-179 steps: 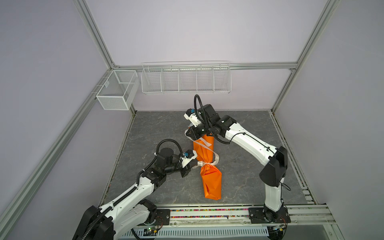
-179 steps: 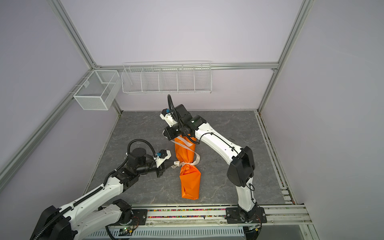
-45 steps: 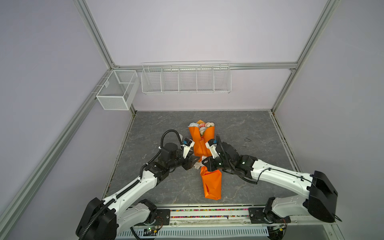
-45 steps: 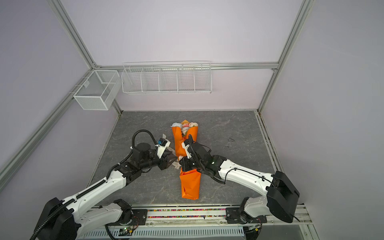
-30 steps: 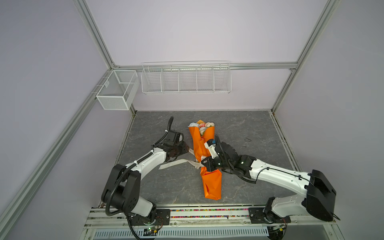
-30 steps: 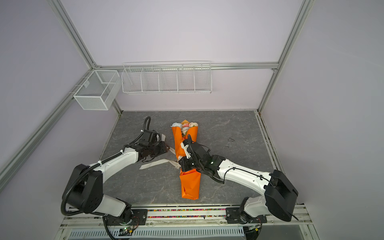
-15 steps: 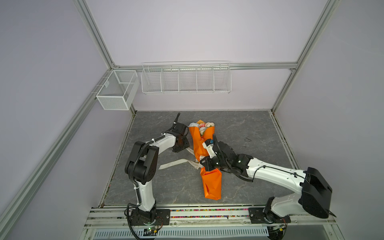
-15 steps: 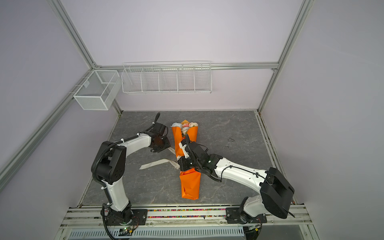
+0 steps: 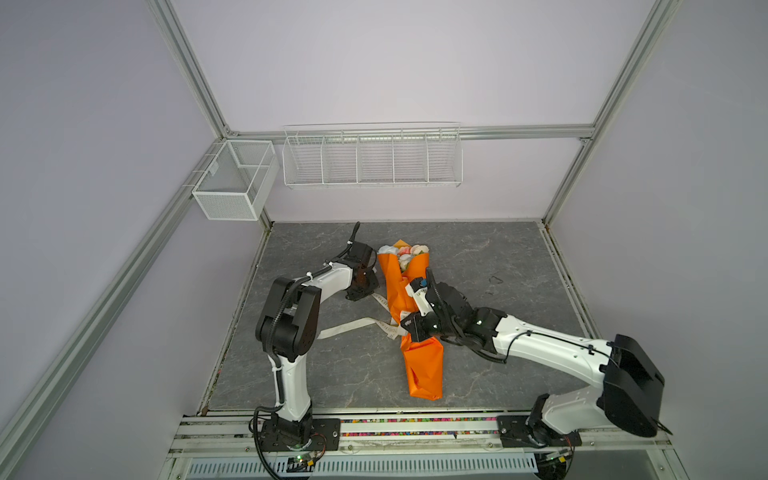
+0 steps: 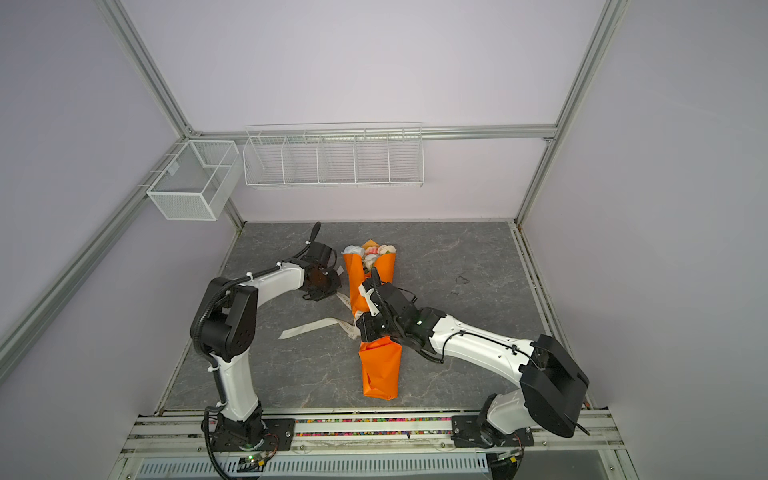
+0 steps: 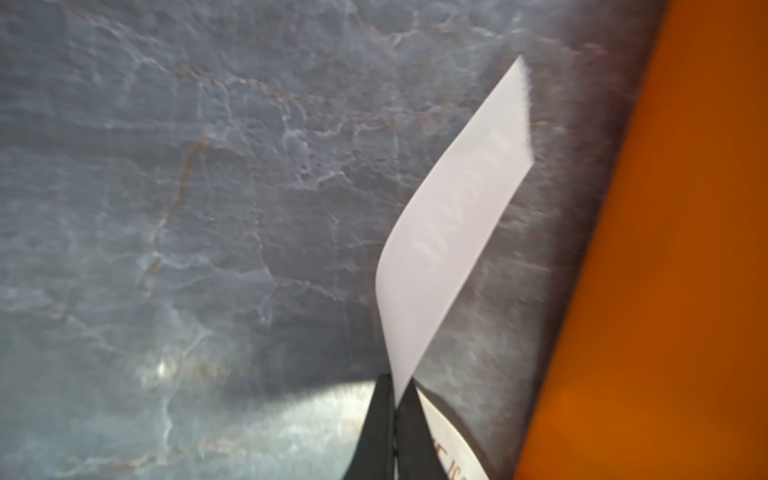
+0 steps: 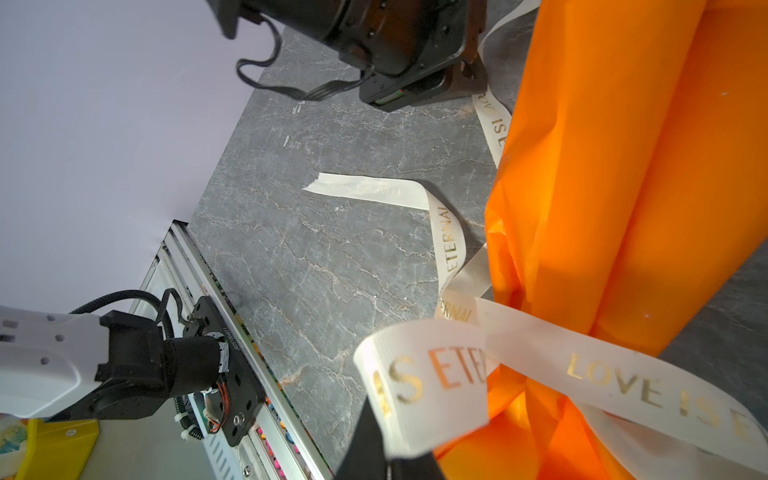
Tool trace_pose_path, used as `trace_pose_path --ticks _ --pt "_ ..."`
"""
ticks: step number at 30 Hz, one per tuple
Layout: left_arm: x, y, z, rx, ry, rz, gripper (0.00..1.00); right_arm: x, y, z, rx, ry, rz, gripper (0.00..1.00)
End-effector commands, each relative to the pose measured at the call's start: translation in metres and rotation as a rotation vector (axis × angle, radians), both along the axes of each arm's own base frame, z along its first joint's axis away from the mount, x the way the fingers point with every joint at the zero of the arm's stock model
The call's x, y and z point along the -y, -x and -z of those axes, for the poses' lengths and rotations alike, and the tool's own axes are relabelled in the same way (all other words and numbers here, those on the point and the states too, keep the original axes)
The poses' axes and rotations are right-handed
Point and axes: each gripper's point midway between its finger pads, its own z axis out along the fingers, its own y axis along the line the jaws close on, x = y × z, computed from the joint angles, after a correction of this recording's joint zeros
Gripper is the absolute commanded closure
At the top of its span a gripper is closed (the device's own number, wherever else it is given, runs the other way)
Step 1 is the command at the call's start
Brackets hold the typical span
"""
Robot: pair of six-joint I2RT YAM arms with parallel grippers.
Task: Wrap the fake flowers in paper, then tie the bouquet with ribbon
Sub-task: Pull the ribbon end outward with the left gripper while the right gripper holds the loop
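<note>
The bouquet of fake flowers (image 9: 405, 254) (image 10: 372, 253) lies on the grey floor, rolled in orange paper (image 9: 422, 368) (image 12: 623, 166); only its pale heads show at the far end. A cream printed ribbon (image 9: 353, 328) (image 12: 432, 374) circles the wrap's waist, and one tail lies loose on the floor to the left. My left gripper (image 9: 365, 291) (image 11: 397, 401) sits low beside the wrap's upper left, shut on the ribbon's other tail (image 11: 449, 216). My right gripper (image 9: 409, 328) (image 12: 390, 461) is at the waist, shut on a ribbon loop.
A white wire shelf (image 9: 372, 156) hangs on the back wall and a mesh basket (image 9: 232, 180) on the left rail. The arms' mounting rail (image 9: 415, 428) runs along the front edge. A small dark mark (image 9: 494, 279) lies right of the bouquet.
My left arm swung back to the bouquet's upper left side and its jaws closed on a ribbon tail. The right gripper came from the far end to the waist, now gripping the ribbon.
</note>
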Motion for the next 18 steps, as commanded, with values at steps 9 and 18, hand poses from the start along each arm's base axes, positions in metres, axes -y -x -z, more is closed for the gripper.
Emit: trace_pose_path --ticks 9,18 --pt "-0.041 0.091 -0.132 0.258 0.077 0.043 1.0 0.012 -0.022 -0.008 -0.017 -0.019 0.12 0.93" --pt "-0.061 0.17 -0.215 0.568 0.246 0.084 1.0 0.016 -0.035 -0.018 -0.021 -0.026 0.164 0.93"
